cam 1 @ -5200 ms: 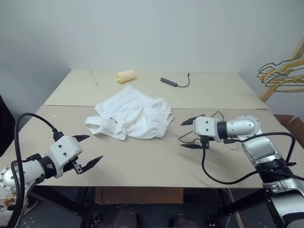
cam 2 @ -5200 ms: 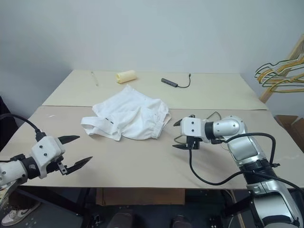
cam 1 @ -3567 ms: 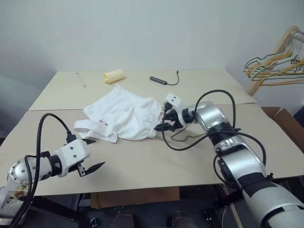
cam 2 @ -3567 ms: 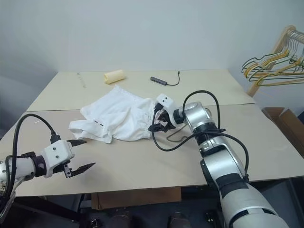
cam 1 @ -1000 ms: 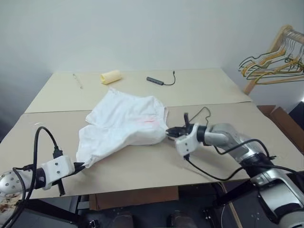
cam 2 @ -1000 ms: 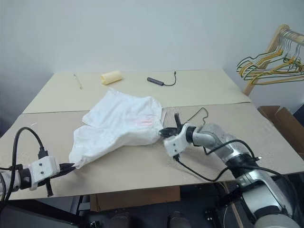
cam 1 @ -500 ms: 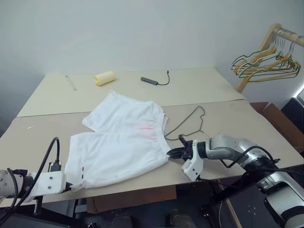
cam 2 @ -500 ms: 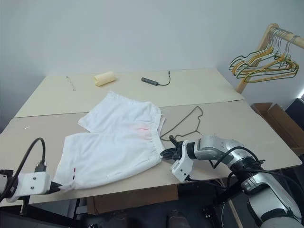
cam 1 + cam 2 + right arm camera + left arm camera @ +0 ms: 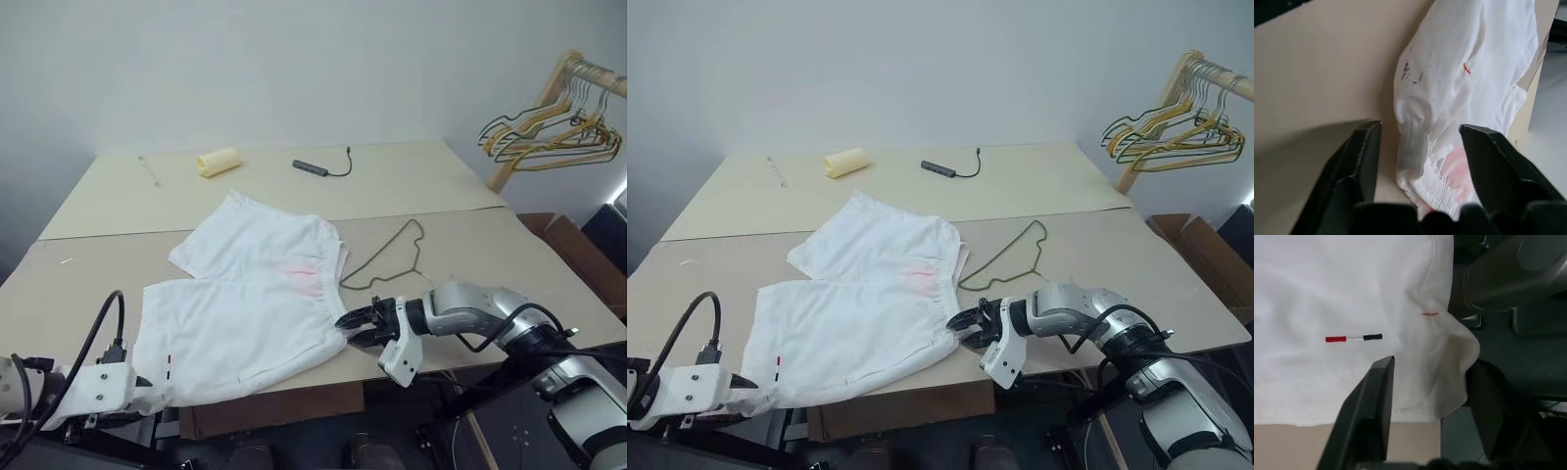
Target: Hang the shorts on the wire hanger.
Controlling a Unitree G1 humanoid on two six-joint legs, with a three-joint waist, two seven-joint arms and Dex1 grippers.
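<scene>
Lying flat, white cloth shorts [image 9: 245,304] show a gathered elastic waistband

Right claw [image 9: 1420,142] is spread wide, its two black fingers [image 9: 1359,161] either side of the shorts [image 9: 1459,93] and clear of the cloth. The gathered waistband sits bunched between them on the tan counter [image 9: 1317,73], pink smudge nearest the claw.
</scene>
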